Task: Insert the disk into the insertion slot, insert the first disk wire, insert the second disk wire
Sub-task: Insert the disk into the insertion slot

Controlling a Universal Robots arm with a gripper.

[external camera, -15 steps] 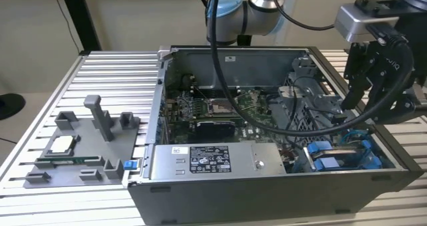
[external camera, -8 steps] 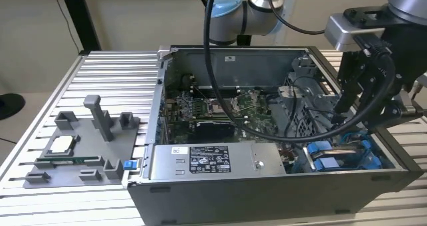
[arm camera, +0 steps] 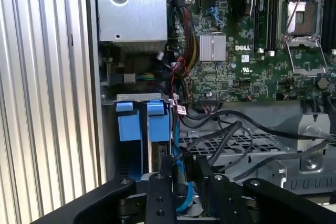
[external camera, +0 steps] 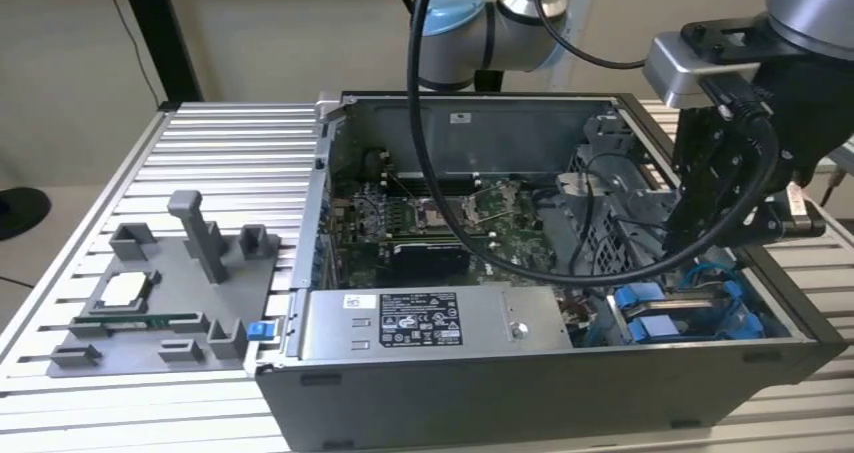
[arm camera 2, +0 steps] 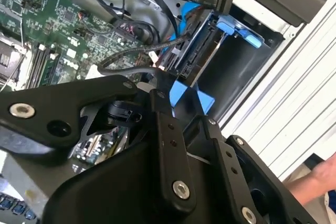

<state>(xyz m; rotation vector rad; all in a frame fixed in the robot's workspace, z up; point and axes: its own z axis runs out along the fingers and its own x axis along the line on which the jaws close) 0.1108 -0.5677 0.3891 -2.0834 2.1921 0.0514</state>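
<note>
A ribbed aluminium table (external camera: 227, 143) carries an open grey case (external camera: 534, 393), and at the exterior view's left a grey tray (external camera: 160, 303) holds small parts. Along the case's near edge lies the power supply (external camera: 418, 318), with a black label of white print and symbols too small to read. A small white sticker (external camera: 459, 116) sits on the case's back wall. The green board (external camera: 427, 223) bears white printing in the first wrist view, beside an empty socket (arm camera: 302, 24). At the lower right of the exterior view is the slot (external camera: 641, 313) with its blue rails. In both wrist views the disk (arm camera 2: 202, 51) (arm camera: 157, 156) sits down inside it in its blue frame, connector edge exposed. Black wires (arm camera 2: 131, 66) (arm camera: 226, 135) run loosely across the metal cage next to it. The gripper (external camera: 687, 243) (arm camera 2: 184, 103) (arm camera: 184, 169) hangs right over the disk's end, with something blue in its gap, and it is spread, not clamped. A person's hand (arm camera 2: 307, 182) shows beyond the table's edge in the second wrist view.
</note>
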